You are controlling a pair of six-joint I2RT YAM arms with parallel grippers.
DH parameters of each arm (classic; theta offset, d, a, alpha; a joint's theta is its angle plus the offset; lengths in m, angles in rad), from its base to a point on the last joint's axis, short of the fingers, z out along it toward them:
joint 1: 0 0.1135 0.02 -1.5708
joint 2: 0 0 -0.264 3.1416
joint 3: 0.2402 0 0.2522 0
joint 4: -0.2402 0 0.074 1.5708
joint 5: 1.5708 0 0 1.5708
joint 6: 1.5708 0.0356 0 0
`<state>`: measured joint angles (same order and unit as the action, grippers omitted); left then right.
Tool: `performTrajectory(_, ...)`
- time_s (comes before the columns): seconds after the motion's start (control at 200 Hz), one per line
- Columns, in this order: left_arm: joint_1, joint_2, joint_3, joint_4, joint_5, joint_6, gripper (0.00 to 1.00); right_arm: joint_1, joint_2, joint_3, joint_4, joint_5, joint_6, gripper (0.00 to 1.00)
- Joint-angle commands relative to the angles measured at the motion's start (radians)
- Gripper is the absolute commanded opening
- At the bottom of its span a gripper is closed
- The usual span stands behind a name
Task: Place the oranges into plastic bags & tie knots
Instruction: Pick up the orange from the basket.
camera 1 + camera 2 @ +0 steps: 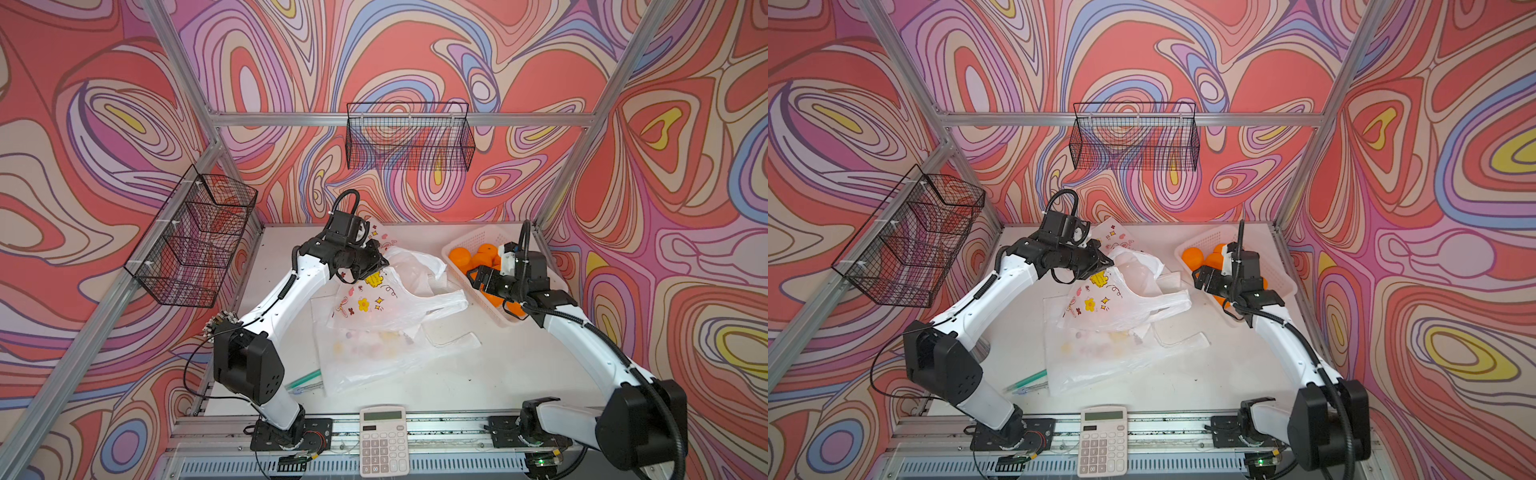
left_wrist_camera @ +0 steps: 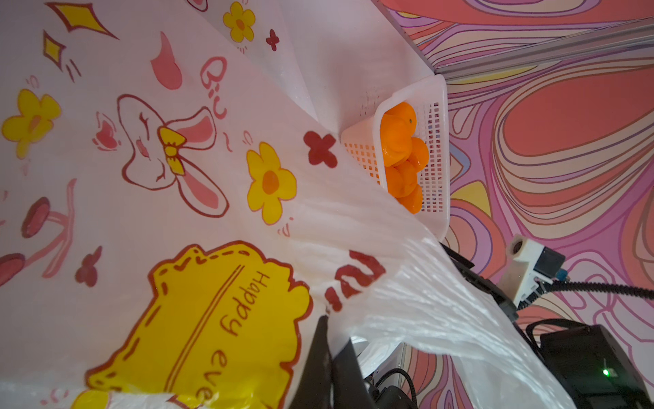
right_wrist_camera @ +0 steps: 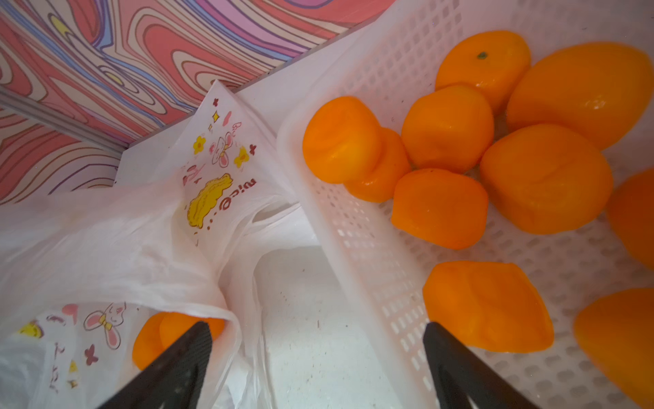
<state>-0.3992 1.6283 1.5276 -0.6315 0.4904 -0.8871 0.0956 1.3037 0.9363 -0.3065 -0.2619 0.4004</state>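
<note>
Several oranges (image 1: pixel 461 255) (image 3: pixel 446 127) lie in a white perforated basket (image 1: pixel 482 239) (image 3: pixel 354 230) at the back right. Printed plastic bags (image 1: pixel 390 299) (image 1: pixel 1113 299) lie crumpled mid-table, with another flat bag (image 1: pixel 365 353) beneath. My left gripper (image 1: pixel 380 264) (image 2: pixel 334 333) is shut on the upper bag's edge (image 2: pixel 141 177) and holds it lifted. My right gripper (image 1: pixel 473 278) (image 3: pixel 316 325) is open and holds nothing, hovering over the basket's rim beside the bag's mouth. At least two oranges lie inside the bag (image 3: pixel 106 248). No knots are in view.
A calculator (image 1: pixel 383 440) sits at the front edge. A green pen (image 1: pixel 305 379) lies by the left arm's base. Black wire baskets hang on the back wall (image 1: pixel 409 137) and the left wall (image 1: pixel 195 237). Aluminium frame posts border the table.
</note>
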Motion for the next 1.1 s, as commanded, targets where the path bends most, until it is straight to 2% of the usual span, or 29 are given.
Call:
performTrajectory(0.0, 0.005, -0.012, -0.014, 0.010, 0.004, 0.007, 0.00, -0.013, 0.167, 0.105, 0.078, -0.038, -0.021, 0.98)
performTrajectory(0.24, 0.004, -0.015, -0.020, 0.017, 0.016, 0.008, 0.00, -0.017, 0.499, 0.315, 0.171, -0.047, 0.071, 0.97)
performTrajectory(0.396, 0.004, -0.020, -0.021, 0.019, 0.019, 0.012, 0.00, -0.016, 0.626, 0.394, 0.188, -0.072, 0.100, 0.93)
performTrajectory(0.496, 0.005, -0.024, -0.024, 0.018, 0.016, 0.014, 0.00, -0.017, 0.663, 0.410, 0.208, -0.087, 0.109, 0.86)
performTrajectory(0.541, 0.004, -0.024, -0.024, 0.018, 0.014, 0.014, 0.00, -0.017, 0.671, 0.412, 0.211, -0.091, 0.109, 0.78)
performTrajectory(0.686, 0.004, -0.022, -0.023, 0.019, 0.016, 0.016, 0.00, -0.016, 0.658, 0.393, 0.209, -0.094, 0.097, 0.63)
performTrajectory(0.811, 0.005, -0.021, -0.023, 0.018, 0.014, 0.016, 0.00, -0.016, 0.584, 0.348, 0.199, -0.078, 0.078, 0.53)
performTrajectory(0.957, 0.005, -0.019, -0.023, 0.017, 0.013, 0.017, 0.00, -0.019, 0.464, 0.268, 0.187, -0.070, 0.066, 0.50)
performTrajectory(1.097, 0.004, -0.017, -0.023, 0.020, 0.014, 0.017, 0.00, -0.019, 0.289, 0.159, 0.170, -0.071, 0.066, 0.49)
